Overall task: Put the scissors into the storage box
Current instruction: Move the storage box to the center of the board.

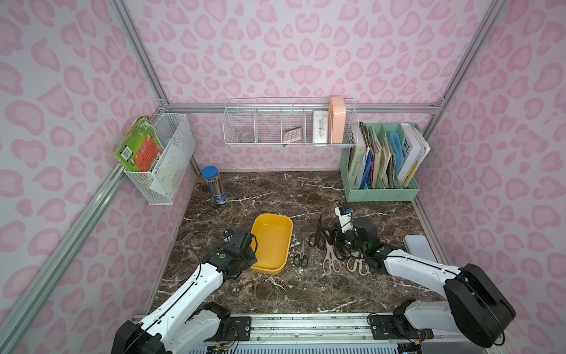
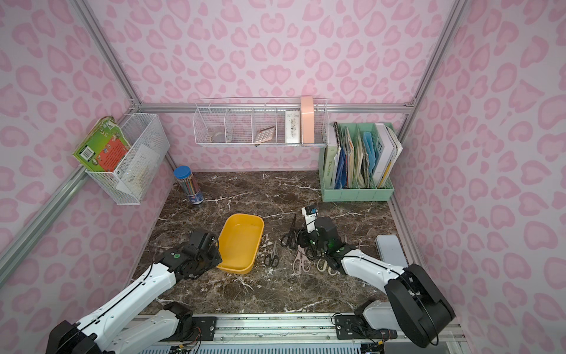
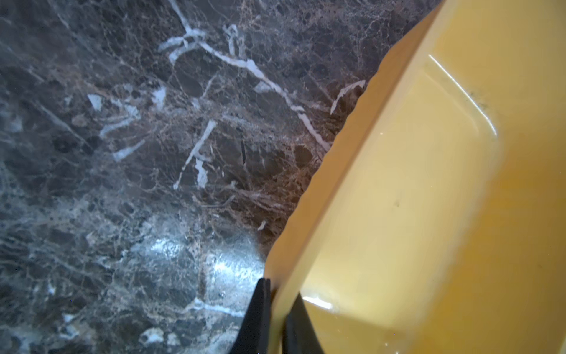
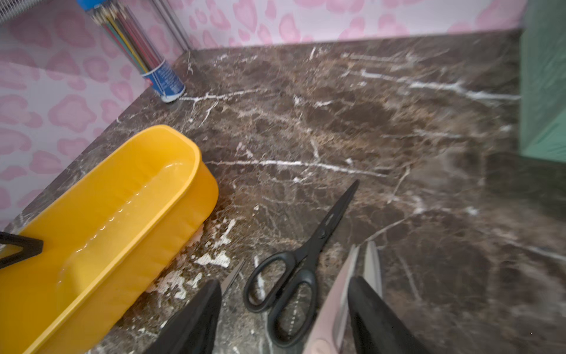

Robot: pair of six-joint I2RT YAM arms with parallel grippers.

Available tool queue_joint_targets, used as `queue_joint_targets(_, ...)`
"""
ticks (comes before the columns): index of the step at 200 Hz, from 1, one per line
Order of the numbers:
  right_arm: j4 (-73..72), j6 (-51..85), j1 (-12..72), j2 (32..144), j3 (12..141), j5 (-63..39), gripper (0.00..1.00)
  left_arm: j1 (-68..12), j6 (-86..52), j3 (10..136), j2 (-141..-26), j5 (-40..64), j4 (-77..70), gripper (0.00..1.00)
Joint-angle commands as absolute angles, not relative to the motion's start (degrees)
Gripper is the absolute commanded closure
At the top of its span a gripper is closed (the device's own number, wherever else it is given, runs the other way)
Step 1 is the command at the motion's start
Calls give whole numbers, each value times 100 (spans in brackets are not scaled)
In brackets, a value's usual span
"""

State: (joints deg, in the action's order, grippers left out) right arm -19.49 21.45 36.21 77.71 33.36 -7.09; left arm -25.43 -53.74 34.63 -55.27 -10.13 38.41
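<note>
Both arms reach in from the near rail. We note the left gripper clamped on the near-left wall of the storage box: in the left wrist view one finger sits outside the yellow rim, its partner inside. Nothing lies in the box that we can see.

Right of the box, on the marble tabletop, the scissors lie loose. Nearest us, the cream-handled shears and the pale pink pair, side by side; a small black pair just beside the box; a larger black pair further back, blades pointing away.

Right gripper hangs low over this cluster, jaws apart. In the right wrist view the fingers stand either side of the larger black handles and the pink blade; whether they touch anything we cannot tell from this angle. More dark handles show under the wrist in both top views, too hidden to sort.

Further back: a pencil tube at the left wall, a mint-green file organizer at the right, wire baskets above
</note>
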Motion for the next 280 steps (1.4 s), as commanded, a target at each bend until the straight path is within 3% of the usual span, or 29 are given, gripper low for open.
queue_joint_targets(1, -750, 2571, 3700, 8236, 3816, -977, 36, -2617, -6248, 3367, -5479, -1597, 4038, 100)
queue_joint_targets(48, -148, 2565, 3809, 9027, 4510, -856, 41, -2813, -6618, 3209, -5798, -1928, 3322, 100)
queue_joint_targets(101, -146, 2514, 3841, 9062, 4588, -687, 40, -2898, -6703, 3375, -6337, -1825, 2960, 100)
queue_joint_targets(151, -112, 2405, 3848, 9004, 4637, -539, 37, -2900, -5941, 3706, -6910, -1705, 2818, 100)
queue_joint_targets(187, -82, 2266, 3844, 8789, 4603, -417, 27, -2911, -6008, 3789, -6869, -1614, 3087, 72)
queue_joint_targets(208, 19, 2096, 3842, 8464, 4520, -177, 26, -2931, -6081, 3828, -6301, -1842, 3516, 71)
queue_joint_targets(216, 44, 2045, 3845, 8280, 4432, -36, 25, -2936, -6090, 3910, -6021, -1993, 3745, 55)
queue_joint_targets(225, 37, 1999, 3822, 8045, 4297, 73, 24, -2949, -6036, 4011, -5688, -2151, 4035, 48)
queue_joint_targets(239, 71, 2036, 3757, 7630, 4045, 276, 24, -3007, -5648, 4261, -5238, -2388, 4311, 47)
queue_joint_targets(255, -150, 2132, 3641, 7000, 3488, 487, 23, -3204, -4311, 4738, -5124, -2437, 4150, 47)
queue_joint_targets(280, -823, 2527, 3013, 5799, 2349, 203, 23, -3817, -2983, 6275, -6305, -2059, 4592, 49)
